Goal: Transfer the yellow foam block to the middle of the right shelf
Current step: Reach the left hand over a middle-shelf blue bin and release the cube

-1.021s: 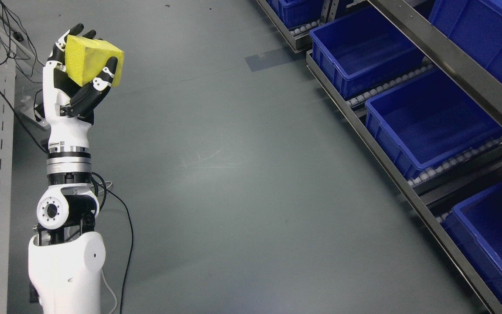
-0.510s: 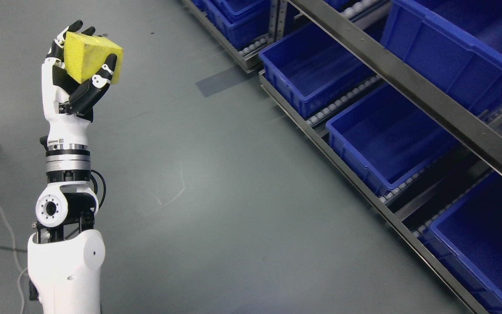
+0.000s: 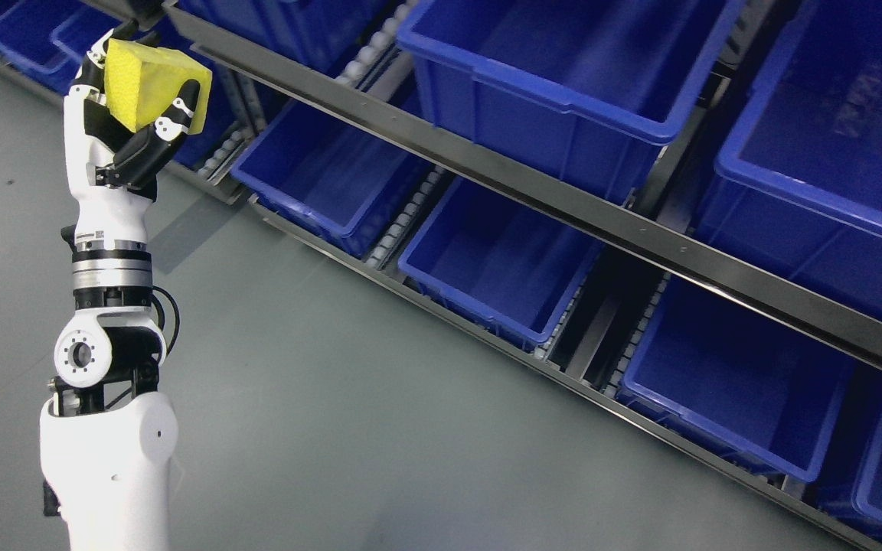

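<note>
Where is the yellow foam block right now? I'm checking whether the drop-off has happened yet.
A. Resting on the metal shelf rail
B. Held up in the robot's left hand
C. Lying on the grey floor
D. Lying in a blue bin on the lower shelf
B: the left hand has its fingers curled around the yellow foam block, raised clear of the blue bins.

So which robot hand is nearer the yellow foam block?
Left. The left robot hand grips the yellow foam block, raised in front of the shelf. The right one is out of view.

No text, number or brand can be read anywhere; a small square label on the left arm's wrist (image 3: 99, 233) is too small to make out.
</note>
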`<state>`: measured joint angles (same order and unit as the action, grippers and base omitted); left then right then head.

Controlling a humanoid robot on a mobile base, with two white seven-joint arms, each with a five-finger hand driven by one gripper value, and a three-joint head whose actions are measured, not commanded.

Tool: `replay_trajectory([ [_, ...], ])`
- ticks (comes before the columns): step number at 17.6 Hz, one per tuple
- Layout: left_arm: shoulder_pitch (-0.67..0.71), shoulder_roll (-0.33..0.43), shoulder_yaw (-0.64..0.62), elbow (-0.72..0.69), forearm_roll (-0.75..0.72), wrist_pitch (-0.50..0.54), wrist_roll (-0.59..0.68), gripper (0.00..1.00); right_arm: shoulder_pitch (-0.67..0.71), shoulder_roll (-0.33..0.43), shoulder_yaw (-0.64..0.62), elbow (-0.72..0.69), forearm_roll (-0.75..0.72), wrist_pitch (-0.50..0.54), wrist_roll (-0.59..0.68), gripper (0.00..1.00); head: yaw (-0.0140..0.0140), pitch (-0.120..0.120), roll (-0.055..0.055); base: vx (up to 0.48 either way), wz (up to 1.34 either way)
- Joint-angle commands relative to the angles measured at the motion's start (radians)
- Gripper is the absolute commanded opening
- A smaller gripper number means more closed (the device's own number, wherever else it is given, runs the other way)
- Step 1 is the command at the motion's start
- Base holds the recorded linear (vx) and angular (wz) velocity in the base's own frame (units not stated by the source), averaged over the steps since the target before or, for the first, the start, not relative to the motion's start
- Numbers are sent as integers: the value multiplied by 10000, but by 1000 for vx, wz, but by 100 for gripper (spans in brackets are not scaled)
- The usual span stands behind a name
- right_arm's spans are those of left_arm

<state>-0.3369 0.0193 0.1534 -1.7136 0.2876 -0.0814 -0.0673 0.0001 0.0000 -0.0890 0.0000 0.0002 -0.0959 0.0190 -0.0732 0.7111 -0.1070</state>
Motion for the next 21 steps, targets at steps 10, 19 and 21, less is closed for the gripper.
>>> replay_trajectory([
  [10, -3345, -18, -2330, -14, -7, 672, -309, 41, -31, -175, 0, -175, -2, -7, -5, 100, 0, 0, 0, 224, -476],
  [19, -3948, -18, -4325, 646, -7, 3402, -263, 48, -16, -175, 0, -175, -2, -7, -5, 100, 0, 0, 0, 138, -102],
  [21, -4055, -18, -4326, 646, -7, 4245, -232, 64, -16, -175, 0, -175, -2, -7, -5, 100, 0, 0, 0, 95, -78],
])
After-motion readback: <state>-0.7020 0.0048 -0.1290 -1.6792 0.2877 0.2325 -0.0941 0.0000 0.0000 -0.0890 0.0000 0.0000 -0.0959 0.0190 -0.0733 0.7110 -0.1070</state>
